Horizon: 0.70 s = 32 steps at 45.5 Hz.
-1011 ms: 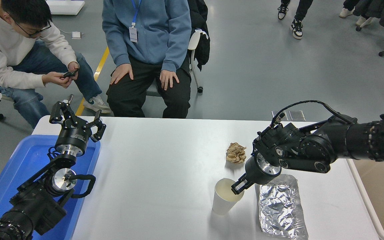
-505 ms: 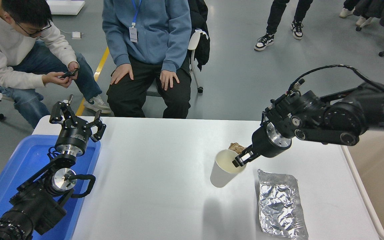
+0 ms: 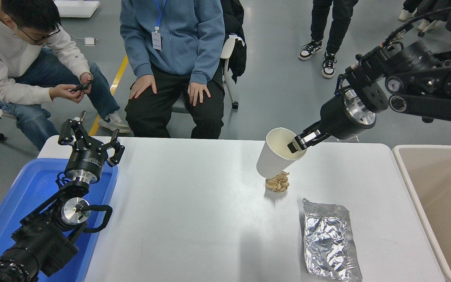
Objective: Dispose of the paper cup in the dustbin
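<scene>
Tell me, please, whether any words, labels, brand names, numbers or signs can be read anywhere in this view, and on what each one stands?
No text here is legible.
Left gripper: pale lettering on its black body, too small and blurred to read.
Paper cup, held by the right gripper: plain, no print visible.
Dustbin, foil bag, blue tray: no markings visible.

Raised off the table (image 3: pixel 194 219) since one second ago: paper cup (image 3: pixel 274 158), pinched at its rim by right gripper (image 3: pixel 301 141). Now suspended, tilted, above the crumpled paper ball (image 3: pixel 278 183), formerly standing beside the foil bag (image 3: pixel 329 239). Right arm lifted higher.
</scene>
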Motion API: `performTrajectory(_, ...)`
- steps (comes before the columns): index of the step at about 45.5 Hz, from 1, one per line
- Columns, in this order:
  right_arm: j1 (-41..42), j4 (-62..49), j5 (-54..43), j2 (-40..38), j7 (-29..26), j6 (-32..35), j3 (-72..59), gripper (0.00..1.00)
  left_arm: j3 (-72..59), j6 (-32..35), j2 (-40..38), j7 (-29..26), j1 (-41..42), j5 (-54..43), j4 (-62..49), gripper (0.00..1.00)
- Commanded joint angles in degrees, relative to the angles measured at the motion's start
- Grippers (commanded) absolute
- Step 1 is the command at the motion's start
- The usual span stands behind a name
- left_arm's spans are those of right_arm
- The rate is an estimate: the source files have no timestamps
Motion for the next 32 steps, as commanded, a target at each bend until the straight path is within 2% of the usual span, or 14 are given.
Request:
performTrajectory(1,1.3,0.3,0.0,-2.6,0.0,0.7,0.2,0.00,0.0,0.0,0.0,0.0,0.0,0.0,0.0,1.00)
performTrajectory(8,1.1,-0.3,0.1,-5.3,0.0,0.4,1.6,0.00,0.0,0.1,0.0,0.0,0.0,0.0,0.0,1.00)
performTrajectory(13,0.1,-0.3,0.1,-10.4,0.0,0.3,3.1,0.00,0.0,0.0,0.0,0.0,0.0,0.0,0.0,1.00)
performTrajectory(24,-5.9,-1.3,-0.2,-21.7,0.1,0.0,8.8,0.00,0.0,0.0,0.0,0.0,0.0,0.0,0.0,1.00)
performTrajectory(32,-14.7,-4.8,0.1,-29.5,0.1,-2.3,14.4,0.00,0.0,0.0,0.0,0.0,0.0,0.0,0.0,1.00)
